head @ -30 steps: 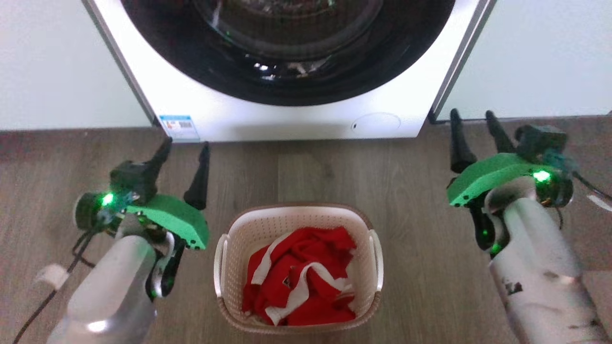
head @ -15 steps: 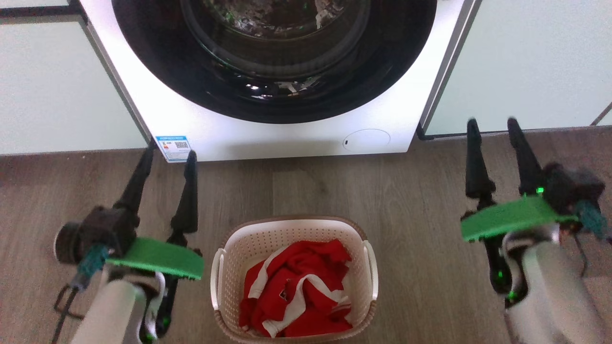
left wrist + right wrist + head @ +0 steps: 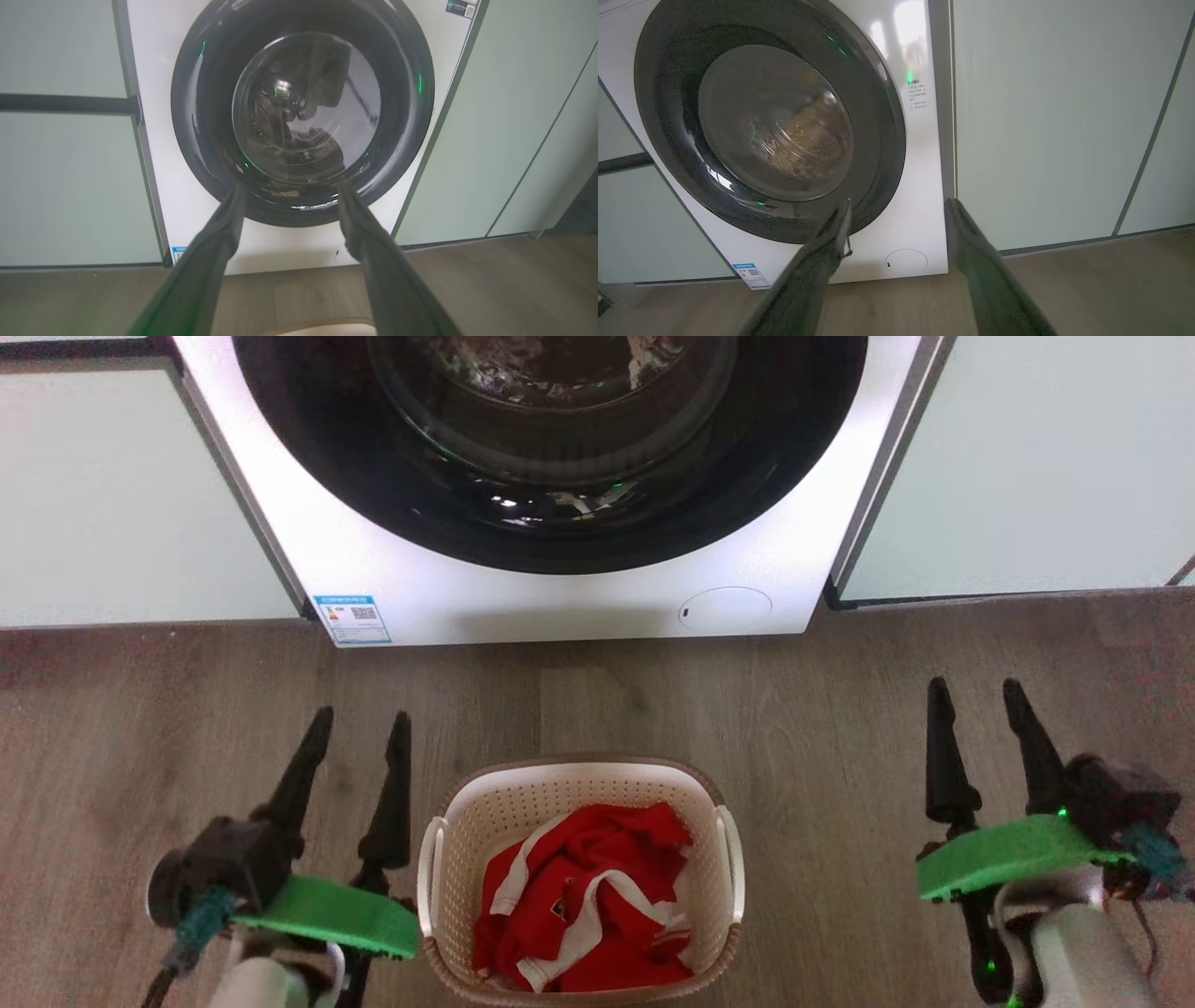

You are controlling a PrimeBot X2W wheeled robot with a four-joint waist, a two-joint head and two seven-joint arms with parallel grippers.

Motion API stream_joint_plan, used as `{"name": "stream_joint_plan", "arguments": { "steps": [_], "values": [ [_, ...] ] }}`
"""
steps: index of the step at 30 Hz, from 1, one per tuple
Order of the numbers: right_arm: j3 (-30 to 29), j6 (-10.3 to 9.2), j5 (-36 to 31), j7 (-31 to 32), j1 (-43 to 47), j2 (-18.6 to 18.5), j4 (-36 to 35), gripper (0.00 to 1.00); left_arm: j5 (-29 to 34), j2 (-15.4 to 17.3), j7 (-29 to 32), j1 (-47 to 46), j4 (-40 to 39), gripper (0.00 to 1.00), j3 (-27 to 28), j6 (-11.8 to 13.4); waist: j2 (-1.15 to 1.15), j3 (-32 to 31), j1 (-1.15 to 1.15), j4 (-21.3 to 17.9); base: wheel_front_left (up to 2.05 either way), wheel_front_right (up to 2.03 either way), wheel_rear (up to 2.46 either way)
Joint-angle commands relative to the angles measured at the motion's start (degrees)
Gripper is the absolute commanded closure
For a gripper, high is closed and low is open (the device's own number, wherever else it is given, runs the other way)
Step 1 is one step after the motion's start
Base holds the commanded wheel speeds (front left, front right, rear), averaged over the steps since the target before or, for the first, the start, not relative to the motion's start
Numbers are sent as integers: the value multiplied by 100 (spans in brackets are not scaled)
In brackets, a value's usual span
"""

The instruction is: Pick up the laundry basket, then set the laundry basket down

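Observation:
The cream-white laundry basket (image 3: 467, 821) with a brown rim stands on the wooden floor at the bottom centre of the head view, holding red and white clothes (image 3: 583, 901). Its white side handles (image 3: 430, 877) face the two arms. My left gripper (image 3: 362, 719) is open just left of the basket, fingers pointing at the washer, touching nothing. My right gripper (image 3: 976, 686) is open well to the basket's right, empty. A strip of the basket's rim (image 3: 322, 324) peeks in at the bottom of the left wrist view between my open left gripper's (image 3: 289, 186) fingers.
A white front-loading washing machine (image 3: 560, 588) with a dark round door (image 3: 301, 112) stands directly behind the basket, flanked by pale green cabinet panels (image 3: 1036, 467). My right gripper (image 3: 896, 203) looks at the washer's right edge (image 3: 941, 140). Wooden floor (image 3: 822, 728) lies between basket and washer.
Both arms have drawn back and down toward the bottom of the head view, their fingers now level with the basket's far rim. Both stay open. The basket has not moved.

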Motion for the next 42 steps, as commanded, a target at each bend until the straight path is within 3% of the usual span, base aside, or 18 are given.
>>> {"name": "stream_joint_plan", "arguments": {
  "steps": [1,18,42],
  "values": [
    [102,26,38,-68,-102,-3,-172,0,48,-7,-29,-147,-153,0,244,-19,0,-5,1,6,0,0,0],
    [209,26,40,-69,-118,-3,-164,0,249,-212,-29,-103,-31,0,609,-273,0,-51,1,-22,0,0,0],
    [148,26,23,-69,-156,-3,-174,0,97,-218,-29,-160,-29,0,609,-217,0,-17,1,-48,0,0,0]
  ]
}}
